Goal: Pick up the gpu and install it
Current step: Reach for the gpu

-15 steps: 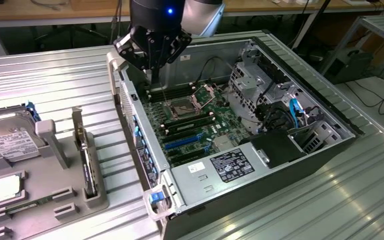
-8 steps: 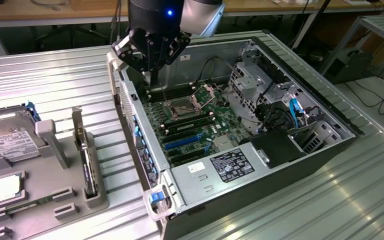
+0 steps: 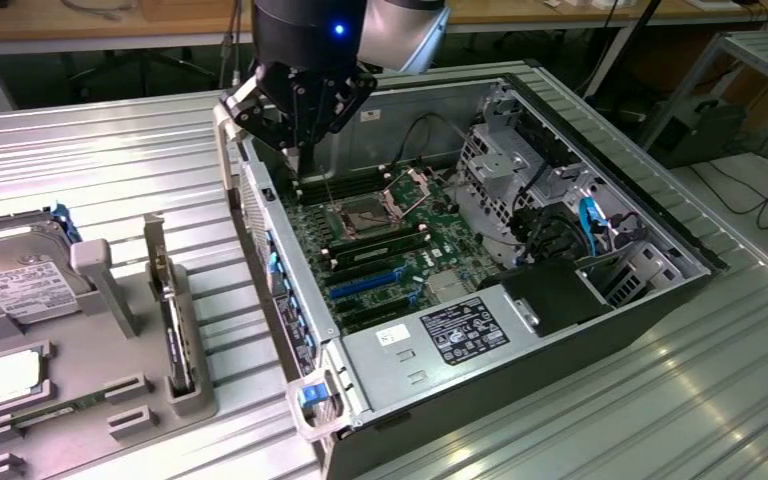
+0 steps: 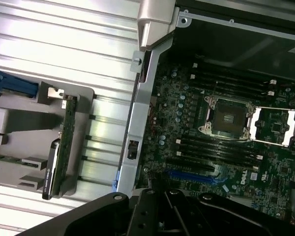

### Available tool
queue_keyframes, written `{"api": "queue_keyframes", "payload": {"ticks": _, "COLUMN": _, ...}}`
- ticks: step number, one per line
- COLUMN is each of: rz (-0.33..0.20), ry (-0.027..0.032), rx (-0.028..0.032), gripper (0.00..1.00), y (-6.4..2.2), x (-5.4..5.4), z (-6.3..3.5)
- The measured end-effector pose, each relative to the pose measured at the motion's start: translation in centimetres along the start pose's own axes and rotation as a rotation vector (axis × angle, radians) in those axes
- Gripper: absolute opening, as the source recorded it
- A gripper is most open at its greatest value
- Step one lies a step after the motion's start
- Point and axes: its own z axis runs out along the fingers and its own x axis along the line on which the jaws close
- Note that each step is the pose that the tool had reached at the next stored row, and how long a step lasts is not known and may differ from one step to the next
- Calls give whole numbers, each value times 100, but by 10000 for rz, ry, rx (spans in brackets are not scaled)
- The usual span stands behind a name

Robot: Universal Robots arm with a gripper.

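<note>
Cool, even light falls from above and the scene is bright. The ribbed metal table [image 3: 104,170] throws it back hard. Pale streaks of glare run along its slats, strongest at the exterior view's near right, and in the wrist view they wash almost to white. Inside the open computer case [image 3: 658,285] it is dimmer: the walls shade the motherboard [image 3: 384,250], whose greens look muted, and the shadows there have soft edges. A small blue light [image 3: 337,28] glows on the dark arm [image 3: 307,50]. Fine print and small parts on the board look slightly soft in both views.
</note>
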Motion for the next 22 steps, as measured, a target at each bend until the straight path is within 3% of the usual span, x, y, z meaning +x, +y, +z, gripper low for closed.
{"api": "queue_keyframes", "payload": {"ticks": 22, "rz": -1173, "ry": 83, "rx": -26, "gripper": 11, "y": -119, "x": 106, "z": -3}}
